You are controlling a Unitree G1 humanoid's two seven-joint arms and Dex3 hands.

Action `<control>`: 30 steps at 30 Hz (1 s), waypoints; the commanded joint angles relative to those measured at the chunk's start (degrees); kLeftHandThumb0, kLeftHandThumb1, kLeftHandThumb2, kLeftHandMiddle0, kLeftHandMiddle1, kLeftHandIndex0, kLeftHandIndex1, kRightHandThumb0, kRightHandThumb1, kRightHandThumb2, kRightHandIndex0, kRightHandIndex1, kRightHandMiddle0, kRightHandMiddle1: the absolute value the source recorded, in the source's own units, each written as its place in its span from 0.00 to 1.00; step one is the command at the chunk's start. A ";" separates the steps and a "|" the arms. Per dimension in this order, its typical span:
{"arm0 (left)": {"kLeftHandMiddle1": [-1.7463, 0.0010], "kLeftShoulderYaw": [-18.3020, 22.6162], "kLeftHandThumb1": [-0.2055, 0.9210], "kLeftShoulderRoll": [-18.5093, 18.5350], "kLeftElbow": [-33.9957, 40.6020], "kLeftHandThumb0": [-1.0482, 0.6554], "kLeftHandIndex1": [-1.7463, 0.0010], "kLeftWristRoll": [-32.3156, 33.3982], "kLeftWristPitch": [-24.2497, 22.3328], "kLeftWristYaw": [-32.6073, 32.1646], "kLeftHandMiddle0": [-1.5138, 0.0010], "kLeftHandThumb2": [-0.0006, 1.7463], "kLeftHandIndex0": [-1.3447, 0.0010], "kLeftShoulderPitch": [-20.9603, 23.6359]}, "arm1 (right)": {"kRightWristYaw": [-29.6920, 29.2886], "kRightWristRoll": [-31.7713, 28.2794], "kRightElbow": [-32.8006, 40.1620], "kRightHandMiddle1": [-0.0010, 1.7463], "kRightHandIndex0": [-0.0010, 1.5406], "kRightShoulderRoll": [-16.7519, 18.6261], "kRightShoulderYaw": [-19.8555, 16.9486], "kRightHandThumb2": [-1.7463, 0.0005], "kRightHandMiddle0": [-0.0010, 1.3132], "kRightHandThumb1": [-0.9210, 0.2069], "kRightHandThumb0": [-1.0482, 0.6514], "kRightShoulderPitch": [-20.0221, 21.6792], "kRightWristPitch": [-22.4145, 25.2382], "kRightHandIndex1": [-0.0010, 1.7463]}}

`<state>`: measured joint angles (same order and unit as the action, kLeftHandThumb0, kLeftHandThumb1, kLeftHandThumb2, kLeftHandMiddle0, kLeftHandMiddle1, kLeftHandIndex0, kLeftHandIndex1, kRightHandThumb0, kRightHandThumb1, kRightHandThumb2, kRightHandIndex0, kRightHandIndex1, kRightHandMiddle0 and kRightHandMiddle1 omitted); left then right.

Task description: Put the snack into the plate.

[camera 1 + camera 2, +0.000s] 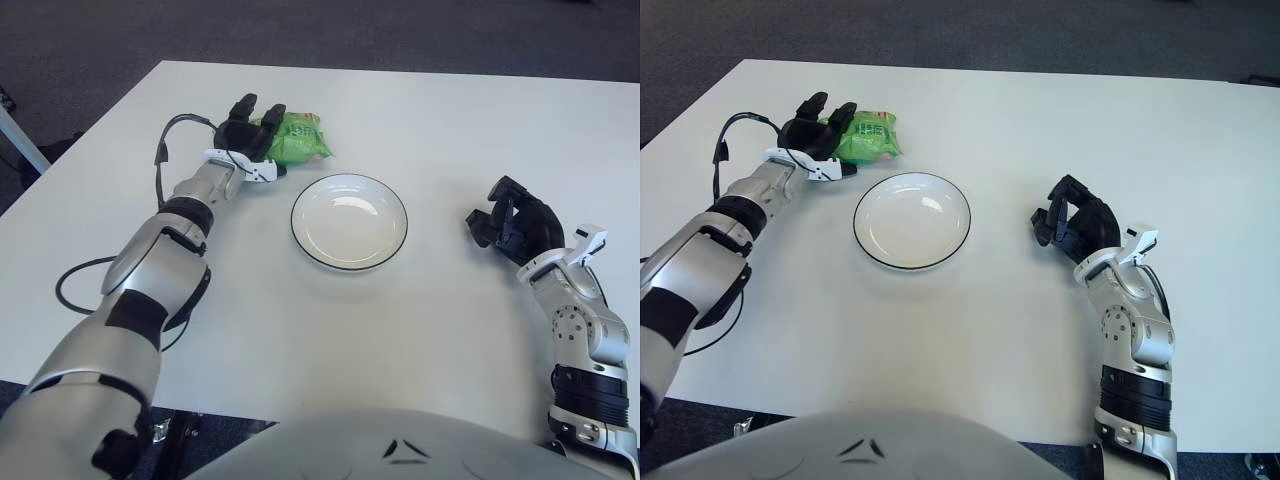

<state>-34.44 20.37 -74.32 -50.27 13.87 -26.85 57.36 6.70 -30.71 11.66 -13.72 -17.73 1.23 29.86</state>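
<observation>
The snack [301, 140] is a green packet lying on the white table, just beyond the plate's far left rim. My left hand [250, 124] sits against the packet's left side, black fingers stretched out and pointing away from me, not closed around it. The white plate [349, 222] with a dark rim stands near the middle of the table and holds nothing. Well to the right of the plate, my right hand [512, 222] shows with its fingers curled and nothing in them.
A black cable [165, 150] loops beside the left forearm. The table's far edge [400, 72] runs behind the snack, with dark carpet beyond it.
</observation>
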 commanded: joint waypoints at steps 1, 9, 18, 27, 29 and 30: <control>1.00 -0.60 1.00 -1.36 -1.69 0.00 1.00 0.01 -1.69 -0.15 1.00 0.24 1.00 0.37 | -1.00 0.86 -2.81 1.00 0.83 1.27 0.82 0.22 0.49 0.57 0.32 -3.35 3.37 1.00; 1.00 1.44 1.00 -3.63 -3.00 0.00 1.00 3.65 -3.14 5.65 1.00 0.22 1.00 0.20 | -1.29 0.74 -2.37 1.00 0.83 1.43 0.86 0.22 0.49 0.57 0.32 -3.53 3.62 1.00; 0.99 3.64 1.00 -4.09 -3.05 0.00 0.90 7.64 -2.93 11.40 0.98 0.27 1.00 -0.39 | -1.52 0.62 -1.74 1.00 0.83 1.64 0.94 0.22 0.49 0.57 0.32 -3.86 3.67 1.00; 0.13 4.77 0.66 -5.05 -3.96 0.56 0.20 8.96 -3.32 9.02 0.76 0.54 0.96 -2.26 | -1.56 0.47 -1.29 1.00 0.83 1.94 1.01 0.22 0.49 0.57 0.32 -4.12 3.61 1.00; 0.08 4.79 0.58 -5.01 -3.99 0.62 0.10 9.08 -3.31 8.62 0.68 0.63 0.88 -2.37 | -1.64 0.44 -1.16 1.00 0.83 2.06 1.01 0.22 0.49 0.57 0.32 -4.13 3.67 1.00; 0.07 4.84 0.56 -4.98 -4.04 0.61 0.08 9.17 -3.45 8.36 0.66 0.65 0.86 -2.56 | -1.68 0.43 -1.09 1.00 0.83 2.13 0.98 0.22 0.49 0.57 0.32 -4.14 3.67 1.00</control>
<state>-29.35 16.06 -76.50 -41.01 10.98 -19.73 58.30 5.86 -30.65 12.87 -12.98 -17.70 0.55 29.90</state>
